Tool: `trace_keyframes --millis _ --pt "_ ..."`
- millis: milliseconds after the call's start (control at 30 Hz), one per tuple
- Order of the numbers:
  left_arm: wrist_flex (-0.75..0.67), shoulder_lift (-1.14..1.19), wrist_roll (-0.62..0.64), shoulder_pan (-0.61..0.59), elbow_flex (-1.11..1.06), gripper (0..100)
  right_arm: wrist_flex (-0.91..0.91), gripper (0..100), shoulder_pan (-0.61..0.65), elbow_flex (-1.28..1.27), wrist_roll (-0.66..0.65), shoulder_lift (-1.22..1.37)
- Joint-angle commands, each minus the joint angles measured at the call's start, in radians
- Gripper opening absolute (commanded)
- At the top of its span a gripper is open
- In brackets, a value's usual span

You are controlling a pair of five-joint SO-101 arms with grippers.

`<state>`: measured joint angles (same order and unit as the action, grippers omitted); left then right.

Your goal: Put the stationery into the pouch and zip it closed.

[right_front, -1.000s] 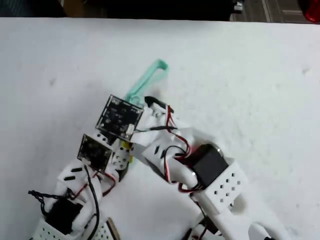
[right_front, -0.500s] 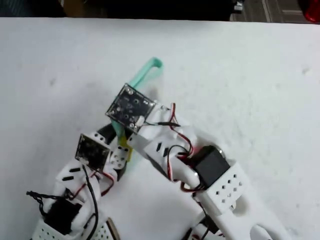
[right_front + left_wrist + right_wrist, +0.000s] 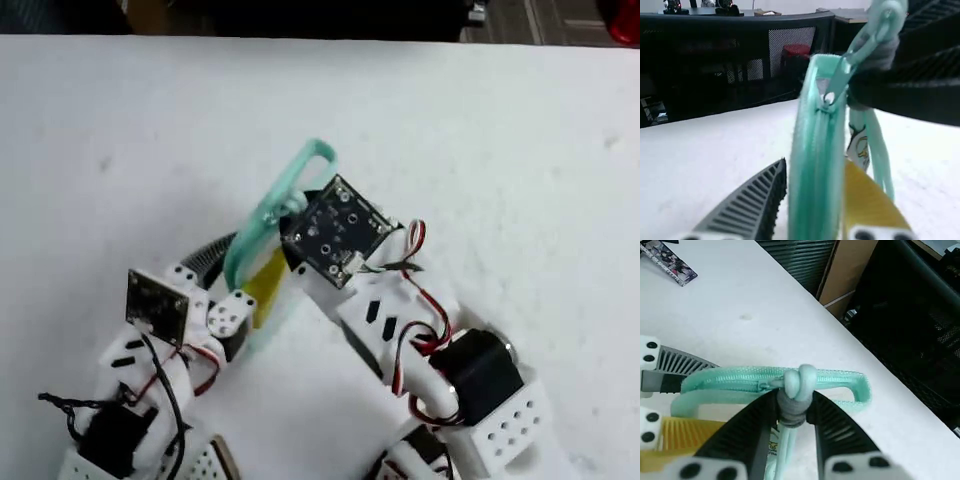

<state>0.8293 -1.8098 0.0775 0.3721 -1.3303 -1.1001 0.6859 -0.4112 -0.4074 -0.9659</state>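
Observation:
The mint-green pouch [image 3: 250, 235] stands on edge on the white table [image 3: 500, 150], held between both arms. My left gripper [image 3: 243, 292] is shut on the pouch's near end; in the left wrist view the pouch's zipped rim [image 3: 817, 165] sits between its black ridged finger [image 3: 752, 205] and yellow finger [image 3: 867, 195]. My right gripper [image 3: 792, 402] is shut on the knotted zip pull cord [image 3: 796, 382] at the top of the pouch [image 3: 730, 377], near its far end. In the high view the right gripper [image 3: 295, 212] is under its camera board.
The table stretches bare to the left, right and far side of the arms. Dark furniture stands beyond the far edge. A printed card [image 3: 670, 262] lies on the table some way off. A red object [image 3: 625, 20] is at the far right corner.
The right gripper has travelled to the right along the pouch with the zip pull. The pouch has swung more upright, and the left arm has shifted left and back.

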Motion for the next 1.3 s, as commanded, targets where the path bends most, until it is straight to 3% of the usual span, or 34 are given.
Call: trace_keyframes --millis 0,167,267,500,800,1167,1267 --pt "0.000 -0.010 0.000 0.048 0.055 12 0.033 1.6 -0.015 0.028 0.011 -0.019" --pt "0.043 -0.010 -0.008 0.105 0.066 7 0.082 1.6 -0.033 0.029 0.006 0.021" --pt "0.071 -0.010 -0.087 0.127 0.087 2 0.134 1.6 -0.039 0.029 0.006 0.038" --pt "0.071 -0.010 -0.115 0.130 0.086 2 0.211 1.6 -0.048 0.034 0.005 0.087" --pt "0.068 -0.010 -0.114 0.064 0.086 2 0.220 1.5 -0.234 0.028 -0.080 0.107" --pt "0.072 -0.010 -0.117 0.064 0.087 2 0.381 1.5 -0.404 0.034 -0.069 0.349" --pt "0.072 -0.010 -0.117 0.064 0.087 2 0.441 1.5 -0.456 0.034 -0.011 0.387"
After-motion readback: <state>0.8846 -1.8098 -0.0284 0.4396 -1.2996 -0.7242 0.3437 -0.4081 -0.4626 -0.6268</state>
